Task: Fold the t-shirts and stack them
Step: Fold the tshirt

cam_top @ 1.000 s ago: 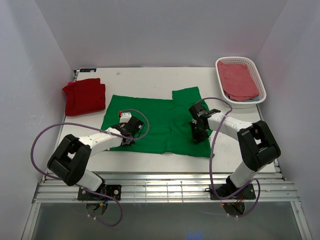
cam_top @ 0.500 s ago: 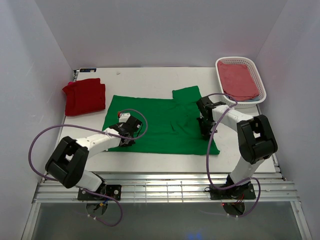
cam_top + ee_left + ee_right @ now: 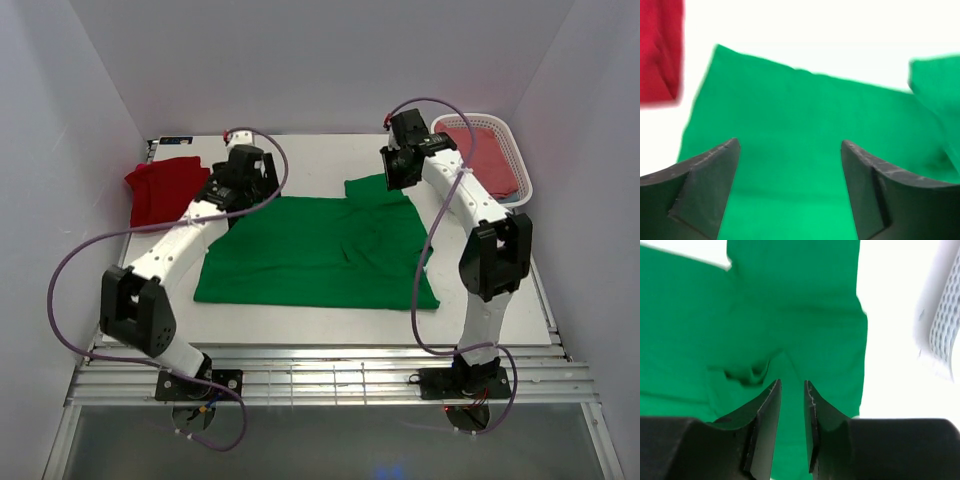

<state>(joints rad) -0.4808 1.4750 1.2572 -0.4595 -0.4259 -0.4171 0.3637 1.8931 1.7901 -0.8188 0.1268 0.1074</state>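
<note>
From above, the green shirt (image 3: 320,252) lies flat mid-table, long side left to right. The red shirt (image 3: 168,190) sits far left, a basket (image 3: 520,190) far right. Both arms have lifted away.

Left gripper (image 3: 790,192): wide apart, empty.

Right gripper (image 3: 792,427): nearly closed, empty.

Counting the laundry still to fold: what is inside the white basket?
The white basket at the far right holds red cloth, seemingly folded, filling most of it. A pale strip shows at its near edge. Anything beneath the cloth is hidden.
</note>
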